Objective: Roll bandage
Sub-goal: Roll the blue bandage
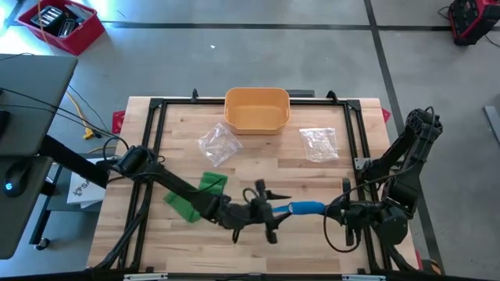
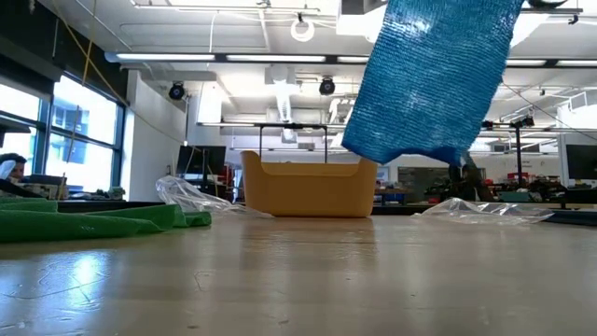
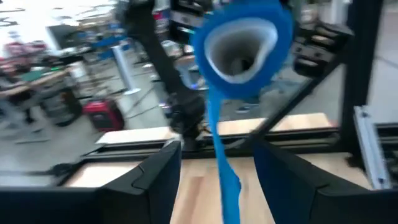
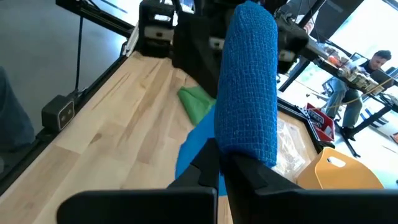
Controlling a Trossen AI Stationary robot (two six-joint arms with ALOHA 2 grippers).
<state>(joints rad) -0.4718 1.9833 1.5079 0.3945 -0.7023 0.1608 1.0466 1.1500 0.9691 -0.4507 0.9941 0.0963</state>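
I have the blue roll (image 1: 306, 208) held up off the table near the front edge, a little right of the middle, its long axis running left to right along that edge. My right gripper (image 4: 219, 163) is clamped tight on its right end; in the right wrist view the roll (image 4: 247, 81) stands straight out from between those fingers. Its open end faces my left gripper (image 1: 266, 212), which sits just to the left of it, so I look straight down the hollow core (image 3: 239, 46) from the left wrist. A loose tail (image 3: 225, 168) of bandage hangs from the roll, dropping between the left fingers (image 3: 158, 177), which are half open with nothing in them. In the low view the bandage (image 2: 429, 79) hangs well clear of the wood.

The whole move turns on that tail: it lies right in the gap of the left gripper, so the left arm is the one to take it, I judge, while the right keeps the roll steady or turns it.

The left arm reaches in high from the left edge, stretched across the front of the table, wrist level and pointed right. The right arm is folded up by the front right corner, wrist turned left towards the other.
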